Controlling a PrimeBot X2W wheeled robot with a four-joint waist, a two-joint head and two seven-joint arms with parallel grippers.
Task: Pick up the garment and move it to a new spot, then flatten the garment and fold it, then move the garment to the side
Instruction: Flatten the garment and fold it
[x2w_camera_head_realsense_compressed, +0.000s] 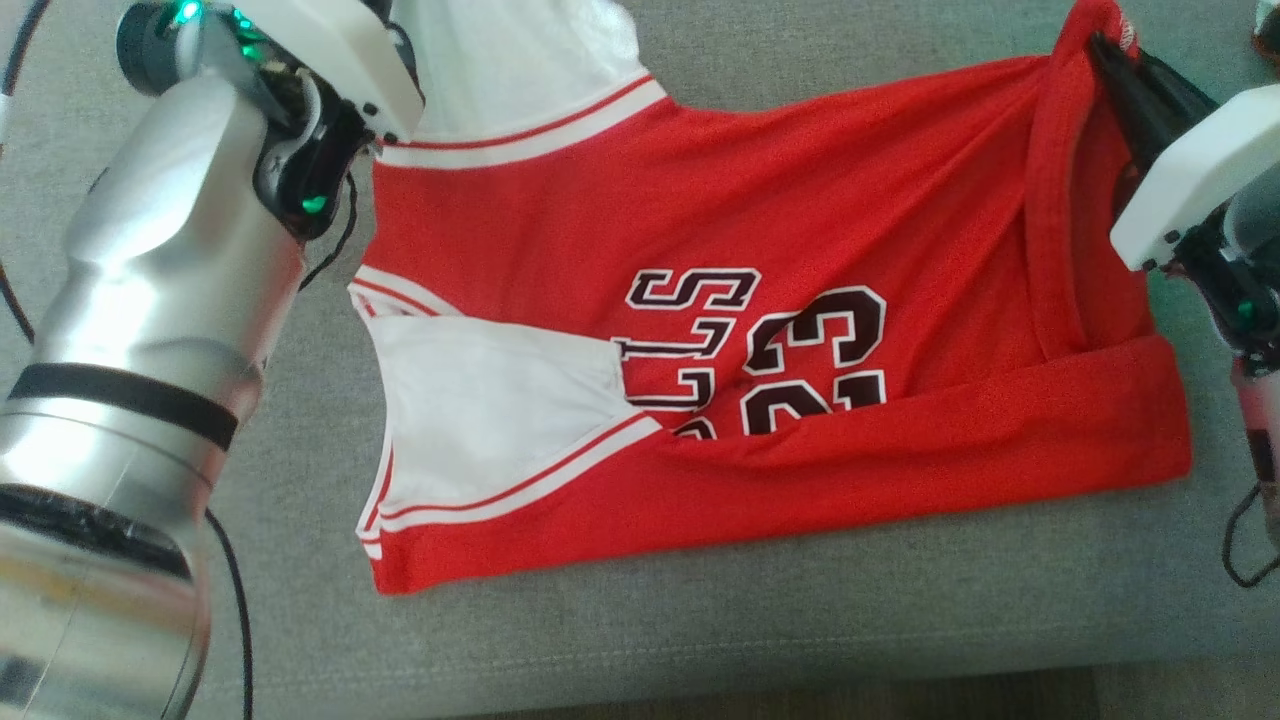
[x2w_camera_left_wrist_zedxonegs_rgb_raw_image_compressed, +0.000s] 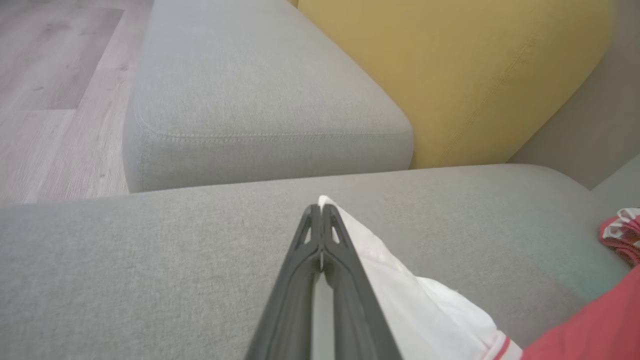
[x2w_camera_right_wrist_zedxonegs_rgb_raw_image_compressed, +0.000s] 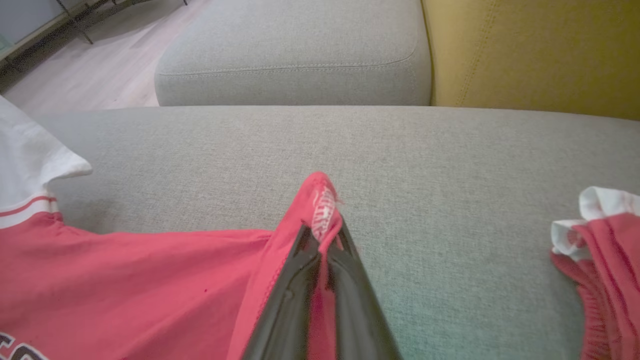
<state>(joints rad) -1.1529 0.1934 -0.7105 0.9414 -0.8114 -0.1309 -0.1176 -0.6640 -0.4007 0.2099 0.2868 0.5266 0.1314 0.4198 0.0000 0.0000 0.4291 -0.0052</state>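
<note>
The garment (x2w_camera_head_realsense_compressed: 800, 220), a red jersey with white sleeves and dark numbers, lies partly folded on the grey sofa seat (x2w_camera_head_realsense_compressed: 700, 620). In the left wrist view my left gripper (x2w_camera_left_wrist_zedxonegs_rgb_raw_image_compressed: 320, 215) is shut on the tip of a white sleeve (x2w_camera_left_wrist_zedxonegs_rgb_raw_image_compressed: 425, 305), at the garment's upper left corner. My right gripper (x2w_camera_head_realsense_compressed: 1105, 50) is shut on the red hem at the garment's upper right corner. The right wrist view shows the hem (x2w_camera_right_wrist_zedxonegs_rgb_raw_image_compressed: 322, 210) bunched between the dark fingertips (x2w_camera_right_wrist_zedxonegs_rgb_raw_image_compressed: 300, 250), with the red cloth (x2w_camera_right_wrist_zedxonegs_rgb_raw_image_compressed: 125, 280) trailing off to the left.
A yellow back cushion (x2w_camera_left_wrist_zedxonegs_rgb_raw_image_compressed: 450, 75) stands behind the seat, and a second grey seat cushion (x2w_camera_left_wrist_zedxonegs_rgb_raw_image_compressed: 250, 90) adjoins it. Wooden floor (x2w_camera_left_wrist_zedxonegs_rgb_raw_image_compressed: 50, 75) lies beyond. Another red and white piece of clothing (x2w_camera_right_wrist_zedxonegs_rgb_raw_image_compressed: 600, 240) lies to the right. The seat's front edge (x2w_camera_head_realsense_compressed: 700, 670) runs along the bottom.
</note>
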